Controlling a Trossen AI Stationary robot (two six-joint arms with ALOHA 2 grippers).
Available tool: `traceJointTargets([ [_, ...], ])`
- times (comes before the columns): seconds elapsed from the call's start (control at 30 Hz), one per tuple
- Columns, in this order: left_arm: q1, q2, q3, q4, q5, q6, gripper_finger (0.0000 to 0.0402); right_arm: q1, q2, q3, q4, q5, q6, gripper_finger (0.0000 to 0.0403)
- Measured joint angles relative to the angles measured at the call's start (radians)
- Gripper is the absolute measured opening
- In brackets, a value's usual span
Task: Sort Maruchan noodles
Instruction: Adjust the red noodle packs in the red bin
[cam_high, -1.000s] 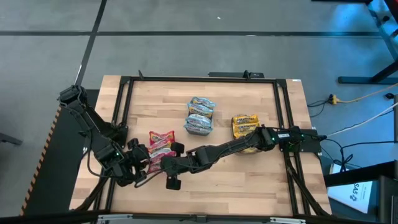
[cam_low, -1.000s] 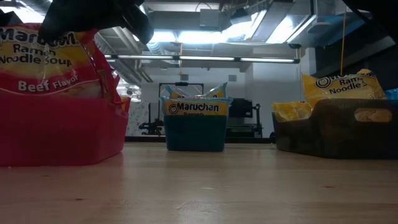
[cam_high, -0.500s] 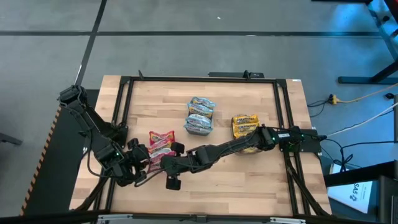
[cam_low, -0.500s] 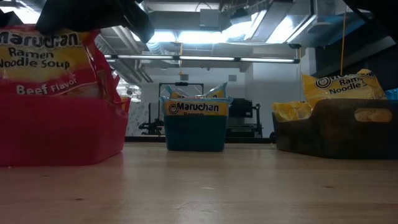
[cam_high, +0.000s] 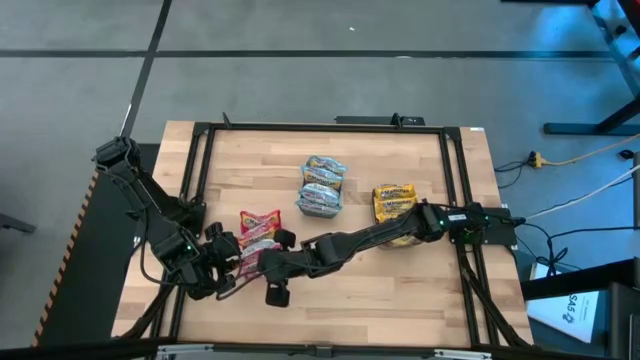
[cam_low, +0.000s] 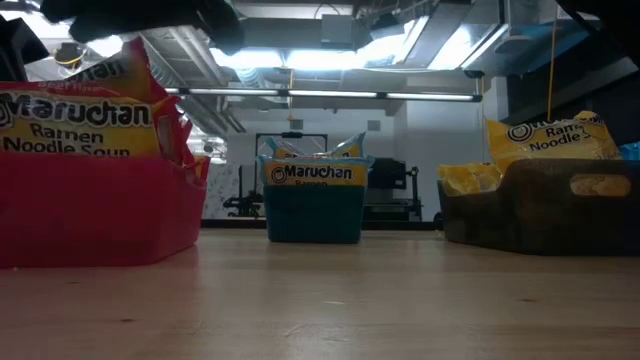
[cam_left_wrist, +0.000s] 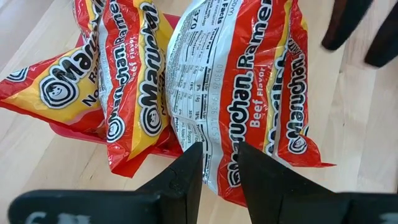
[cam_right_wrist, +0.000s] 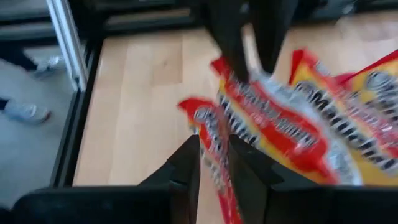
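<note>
From above, little has shifted since a second ago: my right arm still reaches across the worktop (cam_high: 400, 290) with my right tool (cam_high: 254, 260) at the red packets (cam_high: 260, 228). My left tool (cam_high: 224, 264) waits just beside them on the other side. The blue packets (cam_high: 322, 186) and yellow packets (cam_high: 393, 200) lie well apart from there.

At table height the change is plain. The front red packet sat high a second ago, flavour line showing; now it has sunk into the pink bin (cam_low: 100, 210), its lower print hidden by the wall. My right tool is a dark shape above it. The teal bin (cam_low: 315, 210) and dark bin (cam_low: 540, 215) stand farther off, both with packets.

My left wrist view shows that tool parted narrowly, gripping nothing, with red packets beyond its tips.

My right wrist view shows that tool slightly parted, a blurred red packet just past the tips; I cannot tell if they touch.
</note>
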Motion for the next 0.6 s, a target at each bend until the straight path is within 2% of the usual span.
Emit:
traceJointTargets([
  [0.17, 0.0, 0.0, 0.0, 0.0, 0.0, 0.0, 0.0095, -0.003, -0.002, 0.001, 0.001, 0.08, -0.013, 0.0079],
  [0.6, 0.0, 0.0, 0.0, 0.0, -0.002, 0.0, 0.0095, -0.072, 0.008, 0.001, -0.023, 0.04, -0.014, 0.0078],
])
